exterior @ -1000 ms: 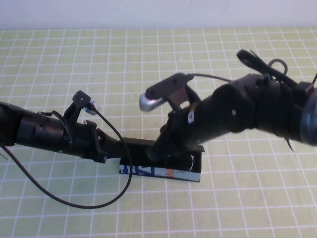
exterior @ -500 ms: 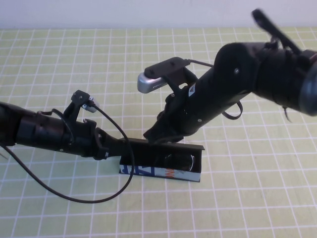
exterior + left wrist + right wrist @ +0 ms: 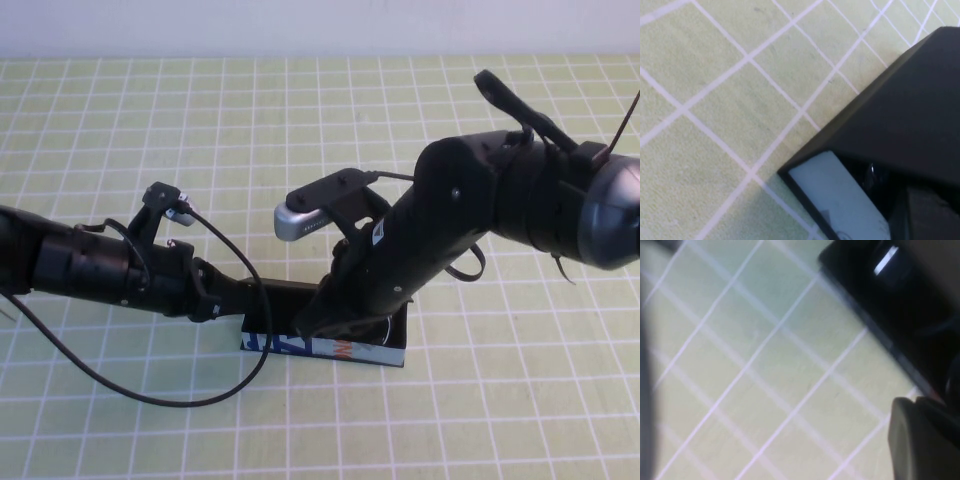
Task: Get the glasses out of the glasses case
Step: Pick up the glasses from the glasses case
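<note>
Glasses case: we find the glasses case (image 3: 330, 340) lying on the table near the middle of the high view, its printed front side in blue, white and orange facing the robot. Its black lid is raised; the left wrist view shows a dark slanting panel (image 3: 900, 120) over a pale inner wall.

Glasses: we cannot make out the glasses with any certainty. The inside of the case is covered by the right arm in the high view, and the wrist views show only dark shapes there.

Left gripper: the left gripper (image 3: 245, 300) reaches in from the robot's left and sits at the left end of the case, against the raised lid. We cannot tell how its fingers stand, as they are lost against the black case.

Right gripper: the right gripper (image 3: 325, 322) comes down from the robot's right and is lowered into the open case, towards its middle. It is together, but we cannot tell whether it is clamped on anything.

Table: the table (image 3: 120, 130) carries a light green cover ruled with a white grid.

Cable: a black cable (image 3: 150, 405) loops from the left arm across the cover in front of it.
</note>
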`<move>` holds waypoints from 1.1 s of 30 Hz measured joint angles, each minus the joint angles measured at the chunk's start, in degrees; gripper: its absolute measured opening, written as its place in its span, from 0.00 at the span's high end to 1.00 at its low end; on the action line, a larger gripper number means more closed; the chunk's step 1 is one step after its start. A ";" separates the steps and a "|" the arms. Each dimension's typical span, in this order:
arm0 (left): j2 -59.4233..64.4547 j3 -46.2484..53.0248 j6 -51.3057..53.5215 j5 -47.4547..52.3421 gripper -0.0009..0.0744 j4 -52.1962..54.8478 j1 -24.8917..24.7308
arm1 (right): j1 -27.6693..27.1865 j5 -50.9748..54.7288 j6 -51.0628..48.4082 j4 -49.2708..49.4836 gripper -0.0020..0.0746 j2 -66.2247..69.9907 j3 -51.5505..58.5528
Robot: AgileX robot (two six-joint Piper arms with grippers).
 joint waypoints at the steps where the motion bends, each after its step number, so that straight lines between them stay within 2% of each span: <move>1: 0.00 0.00 0.00 0.00 0.99 0.29 0.00 | 0.00 -1.06 0.00 -0.15 0.99 0.23 0.05; 13: 0.00 0.00 -0.08 1.43 0.99 3.08 0.00 | -2.09 -11.07 1.34 0.01 1.00 0.73 0.14; 23: 0.00 0.00 0.03 1.45 0.99 4.28 0.00 | -4.78 -12.92 1.54 0.81 1.00 3.25 -0.69; 33: 0.00 0.00 0.03 1.58 0.99 4.74 0.00 | -6.48 -9.09 1.54 0.98 1.00 11.00 -9.92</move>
